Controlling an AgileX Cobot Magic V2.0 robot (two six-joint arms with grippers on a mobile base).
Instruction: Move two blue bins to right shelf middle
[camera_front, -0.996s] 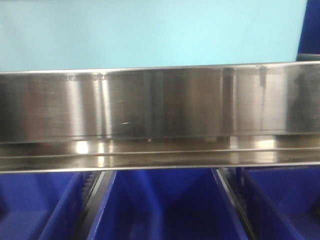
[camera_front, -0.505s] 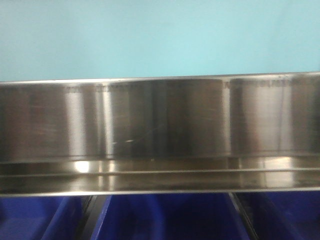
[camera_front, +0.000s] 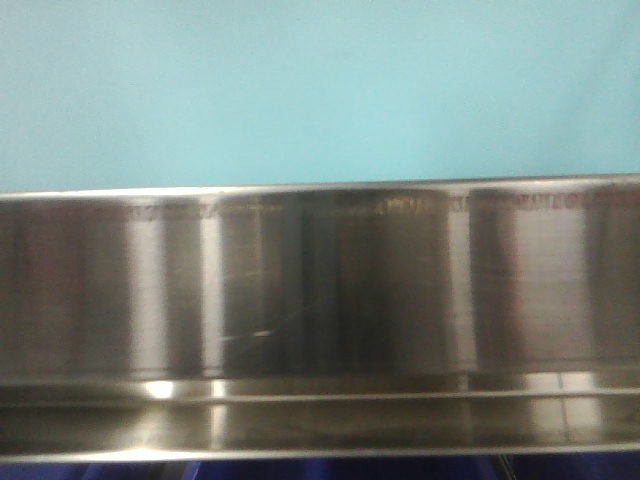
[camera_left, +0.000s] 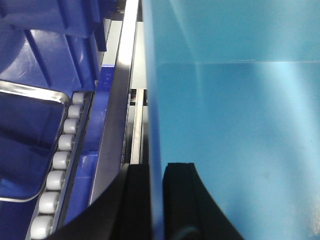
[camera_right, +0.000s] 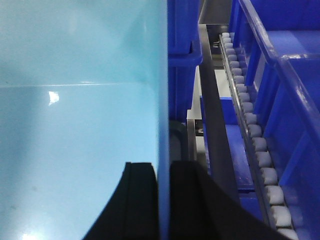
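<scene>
Two grippers pinched one pale blue bin (camera_front: 320, 90) by its opposite side walls. The left gripper (camera_left: 156, 172) straddled a thin wall, one of its fingers inside and one outside. The right gripper (camera_right: 162, 167) did likewise, and both were narrowed onto the plastic. Such a two-sided hold probably served to keep the wide bin level. In the front view the bin filled the space above the steel shelf rail (camera_front: 320, 290); whether it rested on anything could not be told. Dark blue bins (camera_right: 295, 100) sat on roller tracks (camera_right: 255, 130) alongside. Faint stamped marks ran along the rail's upper edge, too blurred to read.
</scene>
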